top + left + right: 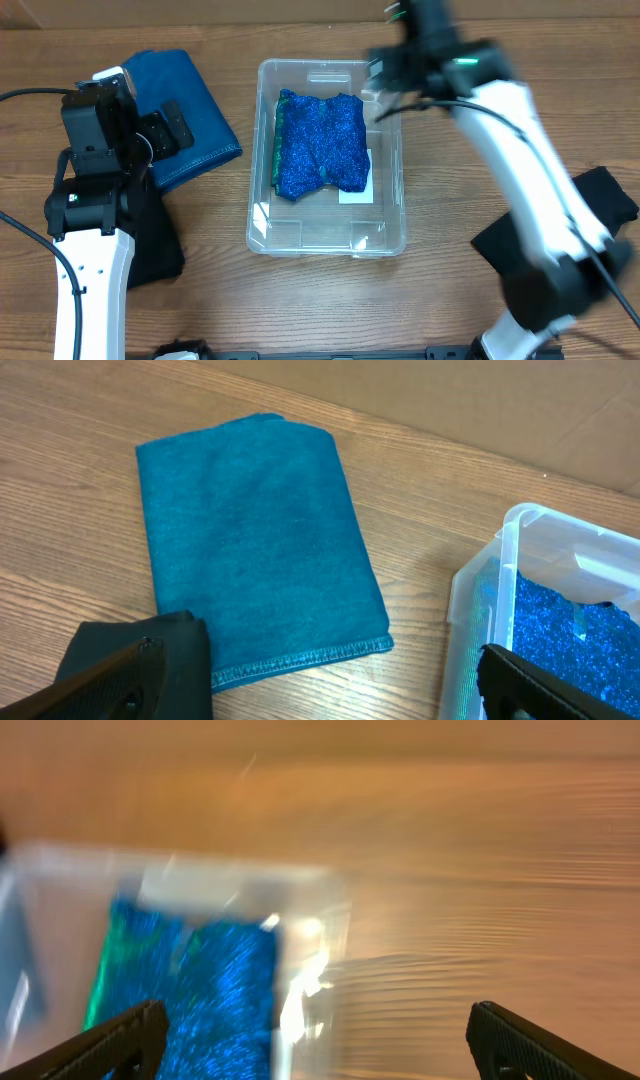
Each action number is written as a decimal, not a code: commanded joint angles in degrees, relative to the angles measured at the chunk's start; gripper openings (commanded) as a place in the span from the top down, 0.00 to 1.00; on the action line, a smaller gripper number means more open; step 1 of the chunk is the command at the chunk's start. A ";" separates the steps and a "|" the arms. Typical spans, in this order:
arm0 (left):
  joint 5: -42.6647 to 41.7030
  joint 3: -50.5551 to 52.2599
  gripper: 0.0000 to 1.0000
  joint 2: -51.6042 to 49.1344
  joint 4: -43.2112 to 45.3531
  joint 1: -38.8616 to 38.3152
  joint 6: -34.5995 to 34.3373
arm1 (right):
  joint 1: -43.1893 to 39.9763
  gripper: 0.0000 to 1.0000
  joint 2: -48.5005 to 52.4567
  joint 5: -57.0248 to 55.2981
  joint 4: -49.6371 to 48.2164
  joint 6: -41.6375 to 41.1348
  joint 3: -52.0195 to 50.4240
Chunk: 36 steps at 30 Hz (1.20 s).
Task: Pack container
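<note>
Container point(325, 238) sits mid-tabletop point(440, 290), between the two arms. Clear thin plastic: I'd judge it light, stiff at the rim, slick walls, flexes if squeezed. Best holds look like the moulded end handles or the rim, not the side walls.

Inside: sparkly blue cloth point(320, 145) covers the far two-thirds, green edge point(276, 150) showing under its left side, white label point(357, 192) on the base beside it. Near end of the bin is bare, so there's room there or on top.

Folded teal cloth point(255, 540) lies flat left of the container, apart from it. Soft and limp; pinch a folded edge. Its hem faces the left gripper point(340, 685), jaws spread wide, empty, held well above the tabletop.

Right gripper point(320, 1045) is at the container's far right corner, blurred, jaws apart, nothing between.

Black cloths: one point(610, 205) right, well apart; one point(155, 240) under the left arm. Open tabletop right of the bin. The rim is the likely snag point.
</note>
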<state>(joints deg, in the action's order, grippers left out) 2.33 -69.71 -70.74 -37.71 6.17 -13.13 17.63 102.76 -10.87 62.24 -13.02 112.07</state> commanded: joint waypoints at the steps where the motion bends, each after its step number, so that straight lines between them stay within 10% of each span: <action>1: -0.24 -1.66 0.00 -0.09 0.44 0.57 1.36 | -10.56 0.00 -8.07 -4.04 7.06 -13.38 1.68; 14: -0.24 -1.66 0.00 -0.09 0.48 0.57 1.36 | -37.64 0.00 -21.70 1.33 23.63 -15.47 -11.34; 28: -0.28 -1.66 0.00 -0.09 0.02 0.57 1.33 | -63.82 0.00 -30.01 20.26 -14.75 -11.58 -69.75; 36: -0.31 -1.66 0.00 -0.09 -0.04 0.57 1.33 | -63.82 0.00 -29.99 28.55 -34.29 -3.45 -82.18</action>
<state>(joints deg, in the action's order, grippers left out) 2.31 -69.87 -70.74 -37.80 6.17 -13.13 -46.09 73.43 15.03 31.00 -19.33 33.47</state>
